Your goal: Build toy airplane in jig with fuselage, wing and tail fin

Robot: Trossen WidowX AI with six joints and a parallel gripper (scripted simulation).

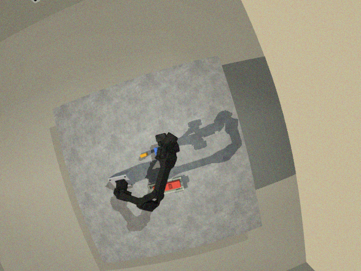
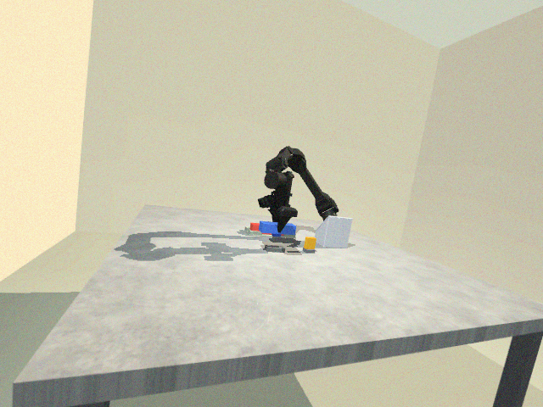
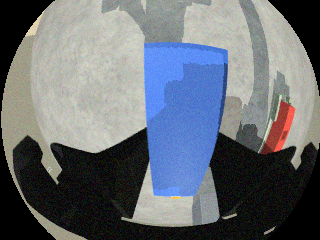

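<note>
The blue wing is held up off the table, its shadow on the tabletop below. My gripper is shut on it, one finger on each long side; the arm hides most of the grip in the top view. The red fuselage lies in the pale green cradle, a dark square socket on its top. The arm covers its other end. The orange tail fin stands on the table near the wing, beyond one end of it.
A white block stands beside the arm's base, close to the tail fin in the exterior view. The arm arches over the cradle in the top view. The table's front edge is far from the parts.
</note>
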